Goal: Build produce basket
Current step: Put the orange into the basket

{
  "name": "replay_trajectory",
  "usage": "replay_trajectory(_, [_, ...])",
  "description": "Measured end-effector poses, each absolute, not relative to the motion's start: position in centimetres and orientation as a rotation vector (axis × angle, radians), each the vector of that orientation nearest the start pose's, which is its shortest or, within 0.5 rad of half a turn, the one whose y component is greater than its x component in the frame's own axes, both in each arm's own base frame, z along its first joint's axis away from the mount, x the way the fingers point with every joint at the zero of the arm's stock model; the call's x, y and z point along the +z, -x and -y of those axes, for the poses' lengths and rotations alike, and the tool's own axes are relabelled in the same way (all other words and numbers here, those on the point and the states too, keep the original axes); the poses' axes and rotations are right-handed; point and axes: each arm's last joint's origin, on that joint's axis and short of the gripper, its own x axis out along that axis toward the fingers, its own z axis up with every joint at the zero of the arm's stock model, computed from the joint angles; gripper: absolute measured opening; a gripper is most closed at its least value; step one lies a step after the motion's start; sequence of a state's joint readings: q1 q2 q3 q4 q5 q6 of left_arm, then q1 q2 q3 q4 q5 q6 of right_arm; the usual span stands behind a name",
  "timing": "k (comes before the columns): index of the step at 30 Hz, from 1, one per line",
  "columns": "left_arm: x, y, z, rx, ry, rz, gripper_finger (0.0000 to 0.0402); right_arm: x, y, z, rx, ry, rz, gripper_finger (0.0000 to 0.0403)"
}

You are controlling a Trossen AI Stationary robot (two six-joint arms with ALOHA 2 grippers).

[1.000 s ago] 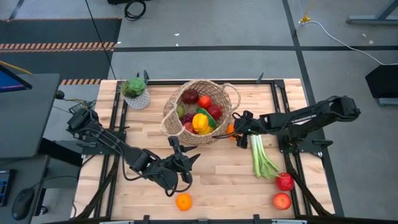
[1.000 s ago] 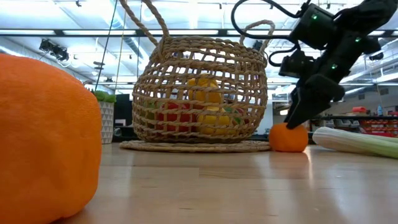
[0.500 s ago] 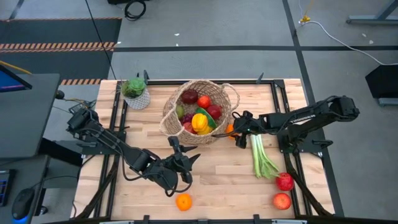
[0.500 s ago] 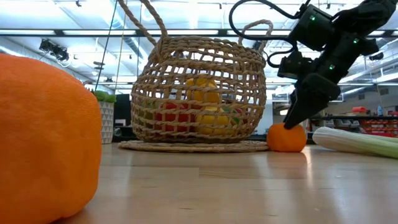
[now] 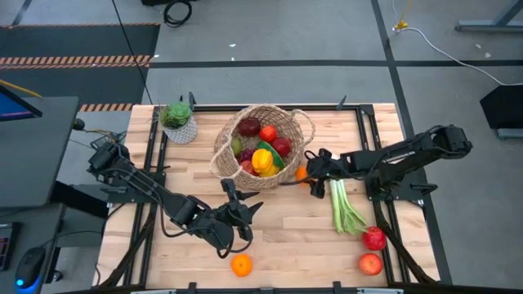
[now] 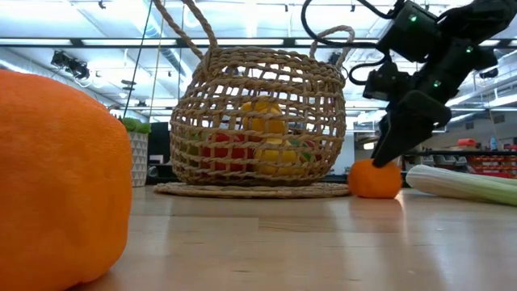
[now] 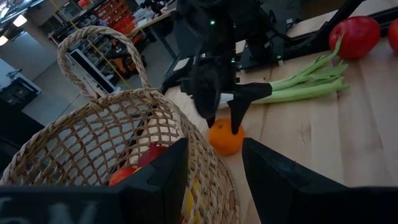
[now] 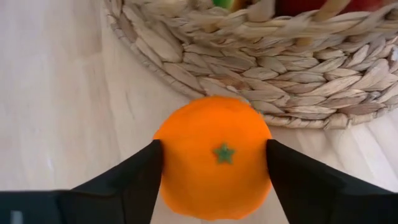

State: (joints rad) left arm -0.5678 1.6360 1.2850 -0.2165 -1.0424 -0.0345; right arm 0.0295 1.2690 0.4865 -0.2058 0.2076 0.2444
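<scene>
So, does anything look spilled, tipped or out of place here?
Nothing stands out. The basket sits upright with fruit inside, the leek lies flat on the table, and the right gripper straddles an orange beside the basket.

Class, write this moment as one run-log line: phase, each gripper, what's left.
phase: grasping | right gripper: closing around orange beside basket | left gripper: waiting, empty | left out: second orange, leek, two apples

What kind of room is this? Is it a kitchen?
Probably not a kitchen. It looks like a robot lab or workshop: two robot arms bolted to a wooden table, a bare floor with a cable, and shelves behind.
</scene>
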Motion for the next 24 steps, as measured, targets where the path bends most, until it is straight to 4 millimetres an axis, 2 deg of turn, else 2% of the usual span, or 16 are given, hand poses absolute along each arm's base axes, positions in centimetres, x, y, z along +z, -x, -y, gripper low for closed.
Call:
replay_trajectory(4, [29.5, -31.5, 17.1, 0.468, -0.379, -0.388, 0.016, 14.3, -20.9, -0.9, -0.281, -0.118, -0.949, 0.0244])
replay_trajectory(8, [29.5, -31.5, 17.1, 0.468, -0.379, -0.388, 0.016, 14.2, -20.7, -2.4, -0.254, -0.161, -0.94, 0.0242])
replay_trajectory(14, [29.5, -31.5, 17.1, 0.468, -0.379, -0.388, 0.016, 14.6, -20.2, -5.6, -0.076, -0.215, -0.903, 0.0243])
replay_trajectory(18, [29.5, -31.5, 17.1, 0.468, -0.379, -0.388, 0.016, 16.4, -20.1, -6.7, -0.006, -0.218, -0.887, 0.0243])
replay_trajectory(24, [29.5, -31.5, 17.1, 0.468, -0.38, -0.389, 0.016, 22.0, -21.2, -7.6, 0.072, -0.149, -0.707, 0.0243])
